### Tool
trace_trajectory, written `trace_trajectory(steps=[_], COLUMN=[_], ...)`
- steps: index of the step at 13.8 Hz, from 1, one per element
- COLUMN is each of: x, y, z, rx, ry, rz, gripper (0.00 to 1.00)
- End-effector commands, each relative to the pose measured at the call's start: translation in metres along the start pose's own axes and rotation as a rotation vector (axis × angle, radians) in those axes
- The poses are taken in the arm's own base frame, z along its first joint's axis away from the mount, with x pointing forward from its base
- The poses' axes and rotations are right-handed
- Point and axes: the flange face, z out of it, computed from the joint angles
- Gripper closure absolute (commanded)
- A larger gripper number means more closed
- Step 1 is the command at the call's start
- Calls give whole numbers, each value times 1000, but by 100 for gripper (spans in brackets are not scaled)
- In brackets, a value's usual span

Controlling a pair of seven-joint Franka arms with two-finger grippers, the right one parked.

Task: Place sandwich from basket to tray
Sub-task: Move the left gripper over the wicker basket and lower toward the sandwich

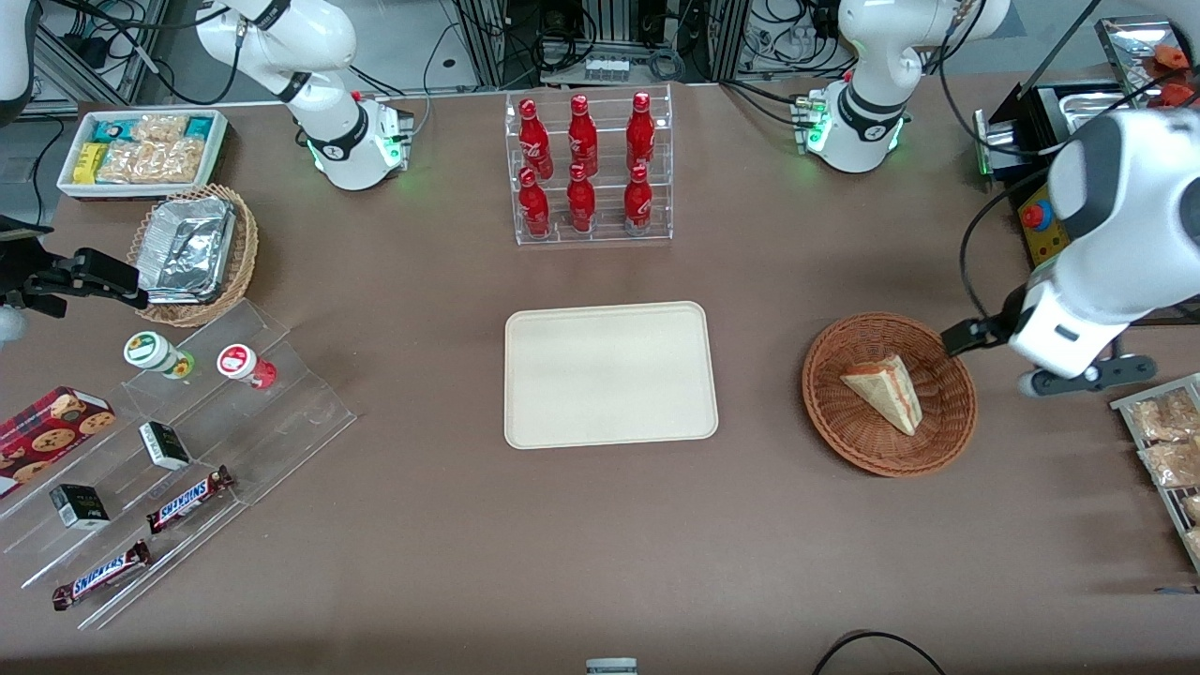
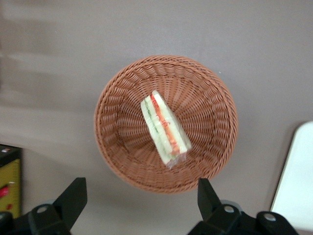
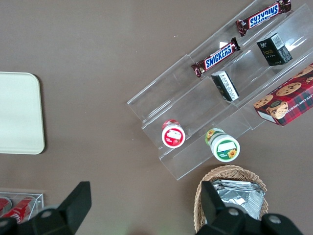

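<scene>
Brown table [image 1: 450, 581] with Snickers bars [image 1: 101, 574]; end effector [image 2: 142, 200] open above basket [image 2: 215, 98] with sandwich [image 2: 165, 128]

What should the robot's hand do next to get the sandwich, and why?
Probably lower straight down over the sandwich. The tool hangs above the basket with its fingers spread wide, holding nothing. The sandwich lies in the basket's middle, untouched, and the tray has nothing on it.
</scene>
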Motion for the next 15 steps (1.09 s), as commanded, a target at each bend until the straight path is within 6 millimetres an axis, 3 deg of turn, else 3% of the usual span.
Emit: trace_trajectory(steps=[1,8,11,15], x=[-6,-26,-37,-38], y=[9,33,29,28], z=[32,119,144,169], rx=[1,-23,-35,-28], ry=[27,49,62,43], rz=[-98,-223,-228,-230], gripper=[0,0,0,0])
